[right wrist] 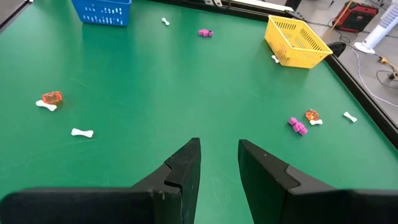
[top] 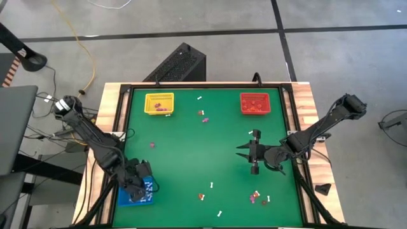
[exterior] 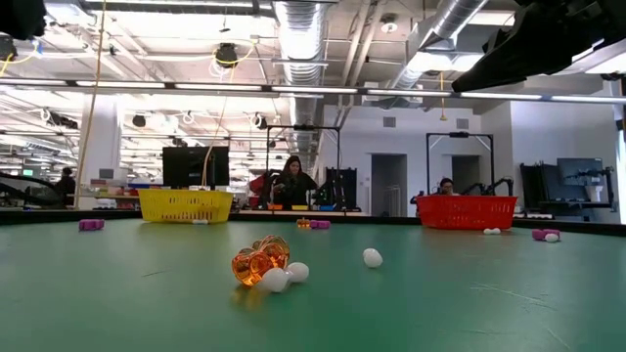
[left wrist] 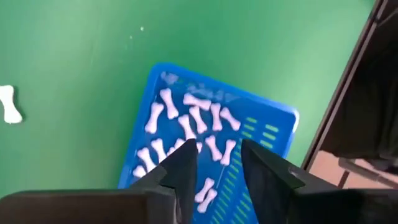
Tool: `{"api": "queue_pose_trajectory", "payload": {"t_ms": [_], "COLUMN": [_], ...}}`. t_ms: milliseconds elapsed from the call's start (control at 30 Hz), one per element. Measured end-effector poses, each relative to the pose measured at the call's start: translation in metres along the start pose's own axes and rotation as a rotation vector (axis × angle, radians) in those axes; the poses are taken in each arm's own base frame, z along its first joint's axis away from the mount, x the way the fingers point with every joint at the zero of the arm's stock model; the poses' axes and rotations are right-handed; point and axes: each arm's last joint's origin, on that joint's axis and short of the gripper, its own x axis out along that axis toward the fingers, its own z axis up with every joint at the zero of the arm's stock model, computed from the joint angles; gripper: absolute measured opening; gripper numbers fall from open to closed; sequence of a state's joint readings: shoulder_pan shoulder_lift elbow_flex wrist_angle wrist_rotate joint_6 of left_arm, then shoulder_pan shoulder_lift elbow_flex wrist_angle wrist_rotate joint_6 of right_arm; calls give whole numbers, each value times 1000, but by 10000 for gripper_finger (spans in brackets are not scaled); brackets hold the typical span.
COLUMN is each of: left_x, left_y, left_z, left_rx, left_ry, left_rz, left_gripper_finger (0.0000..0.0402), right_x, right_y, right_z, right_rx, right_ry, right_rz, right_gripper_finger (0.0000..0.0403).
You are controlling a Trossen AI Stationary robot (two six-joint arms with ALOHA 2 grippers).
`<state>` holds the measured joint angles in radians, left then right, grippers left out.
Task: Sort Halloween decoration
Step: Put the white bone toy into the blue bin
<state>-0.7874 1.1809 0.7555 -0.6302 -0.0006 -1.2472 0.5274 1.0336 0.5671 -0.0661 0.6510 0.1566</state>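
The Halloween decoration lies scattered on the green table: white bones, purple-pink pieces and orange pieces. Several white bones lie inside the blue tray at the near left corner. My left gripper hangs open just above that tray, tilted down, nothing between its fingers. Over the table's right half, my right gripper stands open above bare green felt, its fingers empty. In the low view an orange piece rests on the felt beside white ones.
A yellow tray sits at the far left and a red tray at the far right, both with pieces inside. A black rail frames the felt. More trinkets lie near the front edge. Open felt spans the middle.
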Motion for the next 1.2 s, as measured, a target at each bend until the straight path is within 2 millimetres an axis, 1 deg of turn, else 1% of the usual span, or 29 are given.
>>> {"api": "queue_pose_trajectory", "payload": {"t_ms": [100, 233, 333, 400, 500, 567, 667, 800, 867, 933, 1000, 1100, 1200], "left_x": [0, -1, -3, 1, 19, 37, 65, 100, 116, 128, 137, 142, 143], "left_y": [-1, -7, -13, -19, -31, -38, -45, -53, -55, -56, -55, -52, -50], "left_z": [6, 22, 40, 54, 76, 90, 116, 154, 172, 187, 199, 212, 222], "left_rx": [-4, 40, 114, 210, 436, 573, 734, 916, 989, 1058, 1109, 1159, 1186], "left_ry": [-30, -114, -293, -440, -569, -628, -688, -669, -619, -551, -450, -321, -271], "left_rz": [-27, -113, -160, -163, -193, -234, -233, -151, -84, -29, 16, 34, 51], "left_gripper_finger": [118, 118, 119, 119, 119, 119, 119, 119, 119, 119, 119, 119, 119], "right_x": [0, 0, 0, 0, 0, 0, 0, 0, 0, 0, 0, 0, 0], "right_y": [0, 0, 0, 0, 0, 0, 0, 1, 1, 1, 1, 1, 1], "right_z": [0, 0, 0, 0, 0, 0, 2, 4, 4, 4, 4, 4, 3], "right_rx": [0, 0, 0, 1, 3, 6, 16, 29, 31, 31, 31, 30, 26], "right_ry": [0, 0, 0, 0, -1, -3, -16, -34, -36, -37, -37, -36, -32], "right_rz": [0, 0, 0, -1, 0, 0, 2, 5, 5, 6, 6, 7, 7], "right_gripper_finger": [138, 138, 138, 138, 138, 138, 138, 138, 138, 138, 138, 138, 138]}}
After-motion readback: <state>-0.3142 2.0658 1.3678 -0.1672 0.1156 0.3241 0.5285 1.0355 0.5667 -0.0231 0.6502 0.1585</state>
